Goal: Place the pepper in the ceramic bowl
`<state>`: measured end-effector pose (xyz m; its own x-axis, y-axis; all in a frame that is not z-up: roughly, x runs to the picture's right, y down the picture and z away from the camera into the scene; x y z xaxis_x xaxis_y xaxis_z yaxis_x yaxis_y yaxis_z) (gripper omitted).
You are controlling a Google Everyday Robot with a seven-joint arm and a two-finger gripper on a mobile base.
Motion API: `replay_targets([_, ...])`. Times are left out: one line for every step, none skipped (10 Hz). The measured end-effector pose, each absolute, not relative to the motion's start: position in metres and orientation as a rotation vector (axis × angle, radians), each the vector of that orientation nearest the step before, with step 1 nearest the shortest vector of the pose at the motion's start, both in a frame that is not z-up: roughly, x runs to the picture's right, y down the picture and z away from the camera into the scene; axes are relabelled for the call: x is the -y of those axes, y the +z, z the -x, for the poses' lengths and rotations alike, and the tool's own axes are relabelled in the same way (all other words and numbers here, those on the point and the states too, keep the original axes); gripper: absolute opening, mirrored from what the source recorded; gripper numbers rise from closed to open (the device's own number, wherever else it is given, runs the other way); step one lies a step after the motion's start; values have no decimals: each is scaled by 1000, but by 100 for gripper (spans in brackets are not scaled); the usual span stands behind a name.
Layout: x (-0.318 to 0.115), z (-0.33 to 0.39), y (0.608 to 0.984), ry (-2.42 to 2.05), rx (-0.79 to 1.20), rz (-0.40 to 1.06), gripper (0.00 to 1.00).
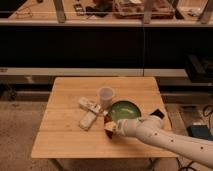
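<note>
The white arm (165,137) reaches in from the lower right, running low and nearly level over the wooden surface (65,135), its forearm angled up and to the left. At its end the tool (109,127) is raised well above the boards, close to the middle of the surface.

The pepper (106,120) shows as a small dark red shape right at the tool's tip, on its upper left edge (too much is hidden there to say whether it is pinched or merely touching).

The ceramic bowl (124,110), green with a darker rim, lies just behind and to the right of the tool, its near rim partly covered by the wrist. The pepper is outside the bowl, beside its left near edge.

A translucent plastic cup (105,96) stands upright behind the tool, just left of the bowl. Two white blocks (89,112) lie to the tool's left, touching each other in a rough angle. A small dark object (156,115) rests beyond the arm, to the right of the bowl.
</note>
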<state>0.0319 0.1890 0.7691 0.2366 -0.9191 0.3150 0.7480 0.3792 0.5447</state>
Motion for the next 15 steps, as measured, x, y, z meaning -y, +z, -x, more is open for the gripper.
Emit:
replay_targets([-184,-38,770,-1108,660,-337,0])
replay_targets([-176,-43,771,-1022,676,-382,0])
replay_targets([-169,-50,771,-928,695,-426,0])
replay_targets([-167,-55,771,-860,715,-446,3])
replay_targets([-166,-65,774,-771,743,-465,12])
replay_targets([-167,-72,777,-714,761,-473,21])
replay_targets([-169,-80,781,-672,775,-474,31])
replay_targets([-171,-88,784,-657,776,-468,39])
replay_targets([-171,-102,789,-649,765,-466,53])
replay_targets([-169,-107,789,-649,759,-474,61])
replay_targets([-165,-112,789,-650,751,-486,71])
replay_targets([-159,-115,788,-652,742,-505,79])
replay_targets([-152,-117,786,-650,736,-526,80])
replay_targets([-149,-120,786,-647,731,-535,80])
replay_targets([-146,-123,787,-642,722,-539,80])
